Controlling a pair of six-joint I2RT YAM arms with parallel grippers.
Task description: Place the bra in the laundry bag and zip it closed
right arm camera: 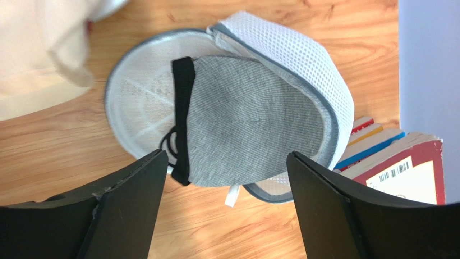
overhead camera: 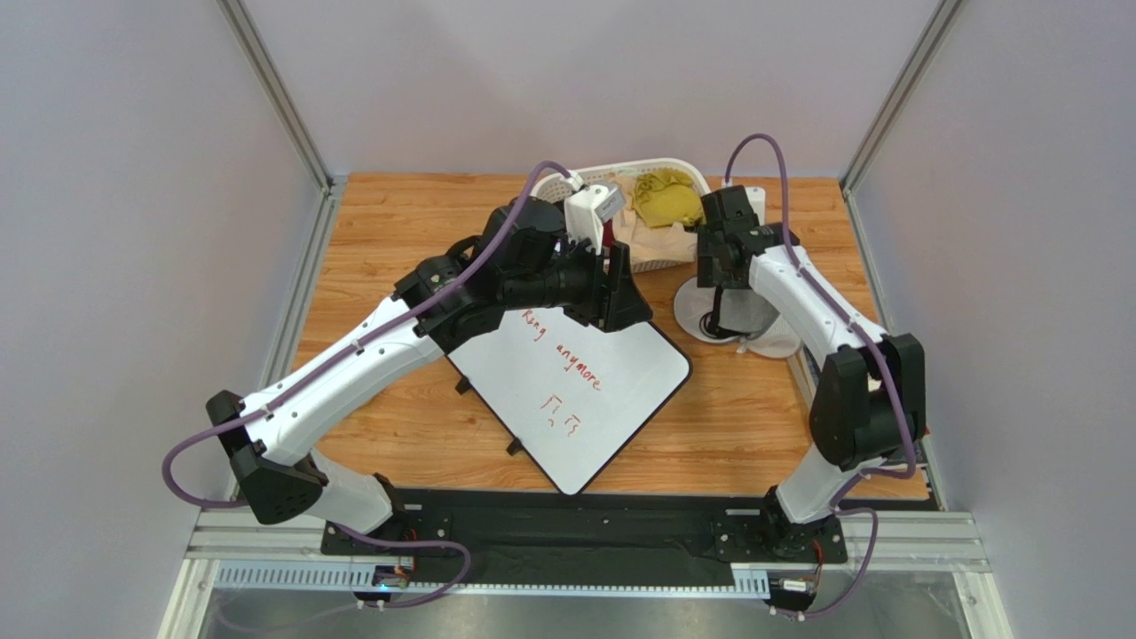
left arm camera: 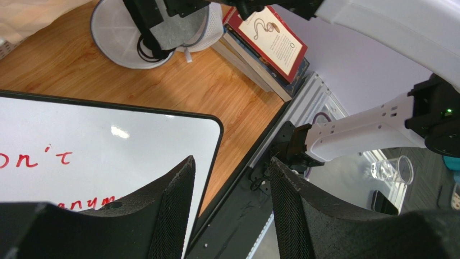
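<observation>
The bra [right arm camera: 243, 118], grey padded cups with a black band and thin black straps, lies in the open laundry bag [right arm camera: 135, 97]. The bag is a white mesh pouch with a grey zipper rim, and its lid [right arm camera: 291, 48] is flipped open to the right. My right gripper [right arm camera: 227, 155] is open and empty above the bra, its jaws wide apart. In the top view the right gripper [overhead camera: 727, 286] hangs over the bag [overhead camera: 694, 317]. My left gripper [left arm camera: 232, 161] is open and empty over the whiteboard [left arm camera: 108, 151]. The bag [left arm camera: 116, 38] with the bra [left arm camera: 181, 29] shows at the upper left of the left wrist view.
A whiteboard [overhead camera: 574, 386] with red writing lies at mid table. A white slotted basket [overhead camera: 627, 180] with a yellow garment [overhead camera: 667, 200] stands at the back. Stacked books [right arm camera: 399, 167] lie right of the bag. A cream cloth [right arm camera: 38, 54] lies left of the bag.
</observation>
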